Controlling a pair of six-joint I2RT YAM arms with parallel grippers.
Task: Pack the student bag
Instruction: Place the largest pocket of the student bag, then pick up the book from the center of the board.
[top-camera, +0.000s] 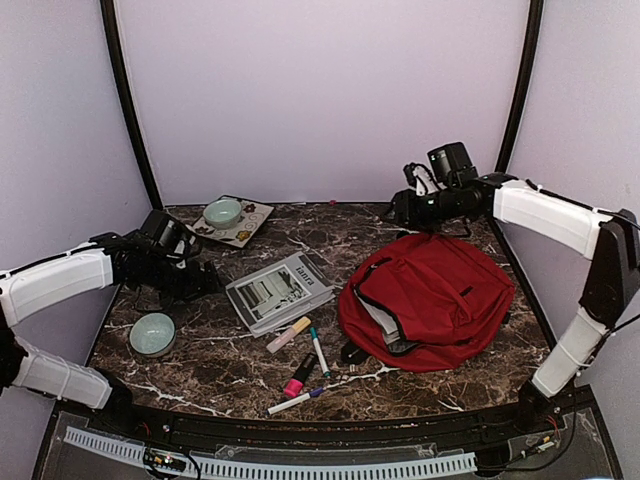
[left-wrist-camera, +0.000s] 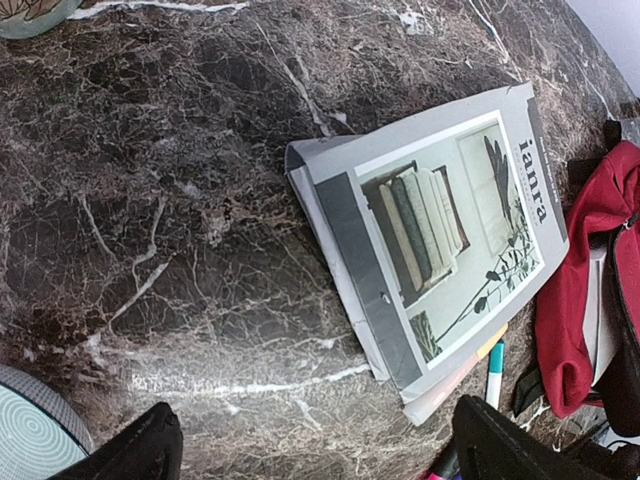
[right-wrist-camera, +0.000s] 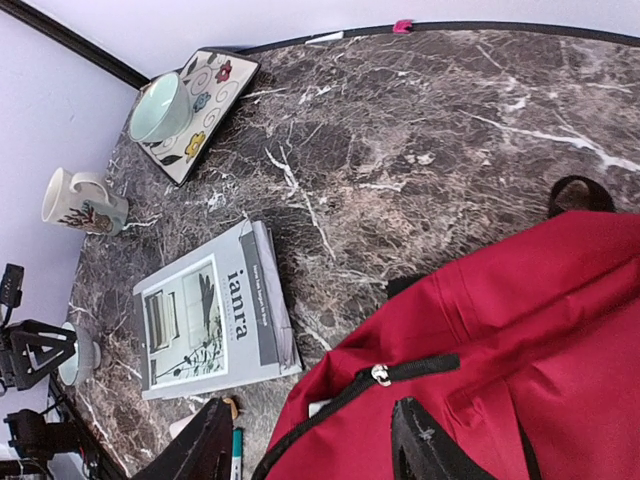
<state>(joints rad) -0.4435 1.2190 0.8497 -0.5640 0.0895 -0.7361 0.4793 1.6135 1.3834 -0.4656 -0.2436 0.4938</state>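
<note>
Left claw (left-wrist-camera: 315, 420) wide open, empty, left of the magazine (left-wrist-camera: 440, 230) mid-frame. Right claw (right-wrist-camera: 312, 415) open, empty, over the student bag (top-camera: 430, 300), right side.

You see the grey magazine (top-camera: 279, 291) in every view: top camera high behind the arms, left wrist close at its left, right wrist farther off, far-right.

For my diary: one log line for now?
red fabric backpack: unzipped | grey paper magazine: unpacked | left gripper: open | right gripper: open
</note>
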